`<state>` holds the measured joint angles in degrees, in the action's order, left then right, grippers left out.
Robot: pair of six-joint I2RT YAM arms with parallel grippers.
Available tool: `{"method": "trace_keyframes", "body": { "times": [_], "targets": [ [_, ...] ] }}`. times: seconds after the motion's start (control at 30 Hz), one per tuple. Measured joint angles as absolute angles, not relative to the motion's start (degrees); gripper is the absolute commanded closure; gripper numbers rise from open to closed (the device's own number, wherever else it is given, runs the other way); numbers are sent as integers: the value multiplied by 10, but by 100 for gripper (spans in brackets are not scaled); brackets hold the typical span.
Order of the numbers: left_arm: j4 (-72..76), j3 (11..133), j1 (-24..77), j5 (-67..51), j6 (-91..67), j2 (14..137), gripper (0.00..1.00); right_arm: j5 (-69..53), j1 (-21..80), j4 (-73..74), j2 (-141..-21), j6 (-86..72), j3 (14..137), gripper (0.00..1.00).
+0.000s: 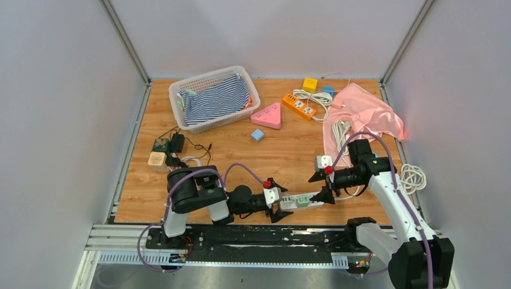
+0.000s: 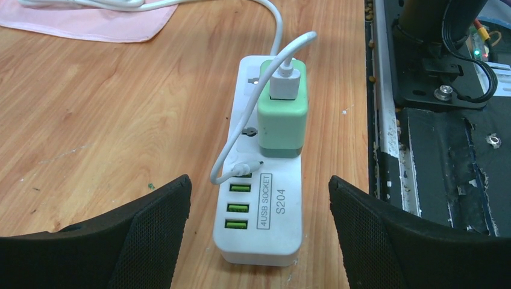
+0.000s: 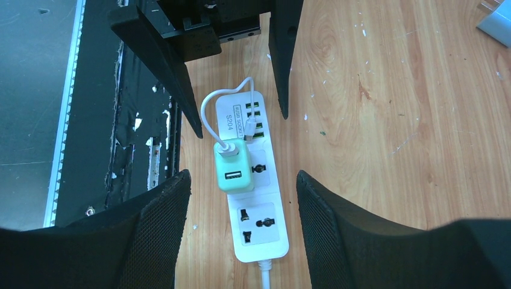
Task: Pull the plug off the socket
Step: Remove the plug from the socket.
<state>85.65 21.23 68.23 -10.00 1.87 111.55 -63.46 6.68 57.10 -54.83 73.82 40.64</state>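
A white power strip [image 1: 304,201] lies near the table's front edge, also in the left wrist view [image 2: 265,205] and right wrist view [image 3: 253,198]. A mint-green plug adapter [image 1: 302,201] [image 2: 282,114] [image 3: 234,167] sits in one of its sockets, with a white USB cable [image 2: 283,54] in its top. My left gripper [image 1: 279,201] [image 2: 259,186] is open, its fingers straddling the strip's USB end without touching. My right gripper [image 1: 320,185] [image 3: 241,177] is open above the strip's cable end, its fingers on either side of the adapter.
A white basket [image 1: 181,90] with striped cloth stands at the back left. A pink triangle [image 1: 267,115], an orange power strip [image 1: 299,106], a pink cloth [image 1: 361,117], a small blue block [image 1: 257,135] and chargers [image 1: 163,150] lie behind. The black base rail [image 2: 434,150] runs beside the strip.
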Motion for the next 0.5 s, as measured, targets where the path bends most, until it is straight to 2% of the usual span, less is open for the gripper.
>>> {"method": "trace_keyframes", "body": {
  "times": [0.5],
  "targets": [
    [856, 219, 685, -82, 19, 1127, 16, -635, 67, 576, -548, 744, 406, 33]
  ]
}}
